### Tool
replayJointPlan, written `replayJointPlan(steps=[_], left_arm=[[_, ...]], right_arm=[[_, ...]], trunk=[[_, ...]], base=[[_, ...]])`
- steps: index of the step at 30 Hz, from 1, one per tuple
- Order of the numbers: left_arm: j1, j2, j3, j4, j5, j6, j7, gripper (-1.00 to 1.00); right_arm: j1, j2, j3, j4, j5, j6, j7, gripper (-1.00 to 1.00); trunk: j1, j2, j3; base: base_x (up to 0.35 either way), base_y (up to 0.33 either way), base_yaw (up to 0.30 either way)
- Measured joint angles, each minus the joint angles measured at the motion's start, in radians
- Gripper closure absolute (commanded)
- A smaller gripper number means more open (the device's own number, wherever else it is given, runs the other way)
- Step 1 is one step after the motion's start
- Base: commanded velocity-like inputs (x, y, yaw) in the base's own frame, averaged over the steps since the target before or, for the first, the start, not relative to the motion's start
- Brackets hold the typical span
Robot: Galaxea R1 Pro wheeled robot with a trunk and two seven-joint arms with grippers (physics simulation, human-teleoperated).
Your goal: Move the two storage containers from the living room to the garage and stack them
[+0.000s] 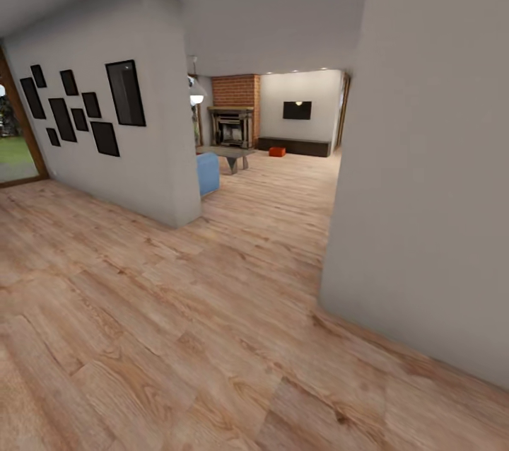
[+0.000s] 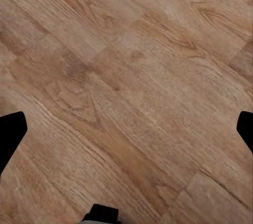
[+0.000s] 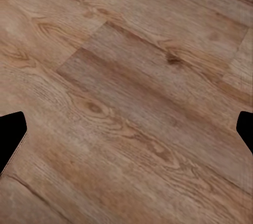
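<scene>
The robot is standing in a hallway of pale, matte plaster walls, looking through a wide opening into the living room [image 1: 283, 126] far ahead, and the job appears to be barely starting: nothing is being carried, and both the fetching and the stacking in the garage are judged to be lying ahead.

Light wood planks [image 1: 212, 338], knotted and strongly grained with a faint sheen, are running underfoot and on into the far room. A flat grey partition wall [image 1: 152, 154] is jutting in on the left, hung with a cluster of black rectangular frames [image 1: 78, 108]. Beyond it the rounded corner of a blue sofa [image 1: 208, 173] is peeking out, with a low grey coffee table [image 1: 230, 153] just past it. A red-brick fireplace [image 1: 235, 112] is rising at the back beside a dark wall TV [image 1: 297, 109] over a long dark cabinet [image 1: 294, 146].

One small red-orange storage container [image 1: 277, 151] is sitting on the planks just before that cabinet; a second cannot be made out.

In each wrist view the dark finger tips are showing at opposite edges over bare planks: the left claw [image 2: 126, 129] and right claw [image 3: 126, 129] are spread wide, gripping nothing.
</scene>
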Motion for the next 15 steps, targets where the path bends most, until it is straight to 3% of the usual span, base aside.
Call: replayJointPlan(steps=[11,15], left_arm=[[0.000,0.000,0.000,0.000,0.000,0.000,0.000,-1.00],[0.000,0.000,0.000,0.000,0.000,0.000,0.000,-1.00]], right_arm=[[0.000,0.000,0.000,0.000,0.000,0.000,0.000,-1.00],[0.000,0.000,0.000,0.000,0.000,0.000,0.000,-1.00]], trunk=[[0.000,0.000,0.000],[0.000,0.000,0.000]], base=[[0.326,0.000,0.222],[0.326,0.000,0.099]])
